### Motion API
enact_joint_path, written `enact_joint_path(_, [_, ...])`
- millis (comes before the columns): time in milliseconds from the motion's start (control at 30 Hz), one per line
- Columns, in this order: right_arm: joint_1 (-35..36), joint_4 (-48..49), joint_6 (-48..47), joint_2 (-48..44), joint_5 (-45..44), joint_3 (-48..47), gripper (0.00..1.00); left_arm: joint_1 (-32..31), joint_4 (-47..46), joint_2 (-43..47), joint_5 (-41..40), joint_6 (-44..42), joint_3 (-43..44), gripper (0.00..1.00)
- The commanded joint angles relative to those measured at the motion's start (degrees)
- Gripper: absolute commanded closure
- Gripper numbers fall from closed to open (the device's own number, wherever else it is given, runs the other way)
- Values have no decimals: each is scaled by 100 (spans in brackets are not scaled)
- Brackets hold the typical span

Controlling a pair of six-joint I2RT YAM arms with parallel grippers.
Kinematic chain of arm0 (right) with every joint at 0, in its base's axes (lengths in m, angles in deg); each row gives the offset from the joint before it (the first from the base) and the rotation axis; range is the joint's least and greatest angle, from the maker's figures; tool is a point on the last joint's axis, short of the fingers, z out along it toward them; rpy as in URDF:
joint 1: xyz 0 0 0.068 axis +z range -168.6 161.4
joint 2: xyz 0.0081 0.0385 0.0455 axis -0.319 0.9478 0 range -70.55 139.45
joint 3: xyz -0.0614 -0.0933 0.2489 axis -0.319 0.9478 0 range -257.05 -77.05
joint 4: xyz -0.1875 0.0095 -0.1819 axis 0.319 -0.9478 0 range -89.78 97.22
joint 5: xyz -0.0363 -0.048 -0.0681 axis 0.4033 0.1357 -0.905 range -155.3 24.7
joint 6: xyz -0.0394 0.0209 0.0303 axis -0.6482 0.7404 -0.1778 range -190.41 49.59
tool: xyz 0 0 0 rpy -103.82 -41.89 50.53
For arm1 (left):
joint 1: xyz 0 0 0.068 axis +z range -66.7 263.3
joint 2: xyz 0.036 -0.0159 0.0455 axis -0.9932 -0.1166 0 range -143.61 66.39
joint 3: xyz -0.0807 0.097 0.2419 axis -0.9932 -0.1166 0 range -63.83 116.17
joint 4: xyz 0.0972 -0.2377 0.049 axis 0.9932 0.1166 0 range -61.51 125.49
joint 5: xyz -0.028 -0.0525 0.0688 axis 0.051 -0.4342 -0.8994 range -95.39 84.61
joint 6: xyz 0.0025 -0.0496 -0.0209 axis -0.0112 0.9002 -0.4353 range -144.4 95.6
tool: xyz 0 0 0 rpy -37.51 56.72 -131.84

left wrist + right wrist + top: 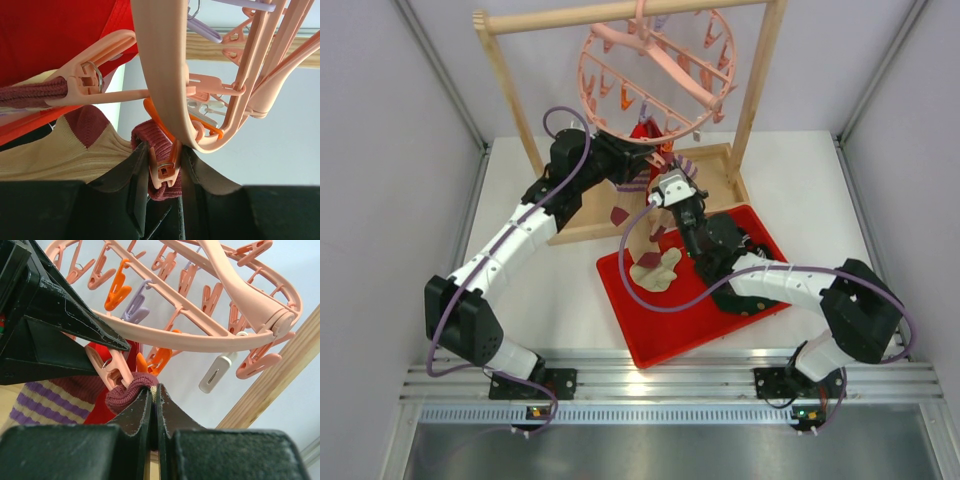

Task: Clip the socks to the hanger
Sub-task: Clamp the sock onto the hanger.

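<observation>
The round pink hanger [655, 70] hangs from a wooden rack, and a red sock [642, 135] is clipped to it. My left gripper [638, 165] is raised under the ring. In the left wrist view it [164, 175] is shut on a pink peg [165, 170] that sits over the maroon cuff [152, 137] of a tan sock [60, 150]. My right gripper [670, 190] is shut on that same cuff [127, 392], right beside the peg [112, 371]. The tan sock with purple stripes [638, 240] hangs down below both grippers.
The wooden rack [760, 90] stands on a wooden base [720, 160] at the back. A red tray [670, 335] in front holds a cream sock [655, 268] and a dark sock [745, 300] partly under my right arm. Other pegs, some orange [117, 290] or purple [134, 307], dangle close by.
</observation>
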Motion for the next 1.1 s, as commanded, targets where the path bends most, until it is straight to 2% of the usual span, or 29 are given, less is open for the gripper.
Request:
enact_joint_path(0, [55, 313, 120, -146, 58, -119, 100, 14, 944, -104, 44, 249, -309, 89])
enact_joint_path(100, [37, 278, 155, -199, 31, -92, 100, 23, 899, -60, 26, 240, -362, 78])
enact_joint_path(167, [37, 278, 164, -216, 5, -83, 100, 23, 874, -60, 17, 231, -379, 75])
enact_joint_path(233, [37, 269, 182, -216, 5, -118, 100, 23, 882, -51, 26, 214, -388, 67])
enact_joint_path(300, [29, 269, 191, -216, 5, -127, 100, 23, 891, -60, 0, 214, -389, 64])
enact_joint_path(433, [2, 243, 217, -208, 5, -189, 100, 31, 830, -77, 70, 222, -380, 46])
enact_joint_path(567, [-15, 199, 235, -216, 5, -180, 100, 93, 821, -69, 140, 231, -380, 34])
enact_joint_path(733, [-42, 85, 278, -216, 23, -163, 100, 137, 672, 37, 149, 91, -415, 27])
enact_joint_path(800, [-42, -64, 348, -251, 75, -145, 99, 189, 636, 89, 62, -49, -415, 28])
enact_joint_path(833, [-42, -265, 384, -312, 110, -110, 94, 216, 584, 124, -26, -111, -406, 30])
enact_joint_path(867, [-42, -389, 419, -365, 163, -75, 79, 303, 522, 142, -70, -181, -371, 32])
enact_joint_path(967, [-42, -986, 621, -594, 233, 48, 58, 479, 583, 142, -202, -515, -187, 38])
enact_joint_path(1000, [-42, -1136, 778, -673, 251, 75, 54, 523, 618, 151, -255, -725, -151, 38])
enact_joint_path(1033, [-42, -1337, 858, -847, 295, 136, 50, 567, 627, 151, -342, -831, -125, 44])
enact_joint_path(1067, [-33, -1661, 937, -927, 382, 163, 43, 672, 688, 134, -465, -954, -81, 46])
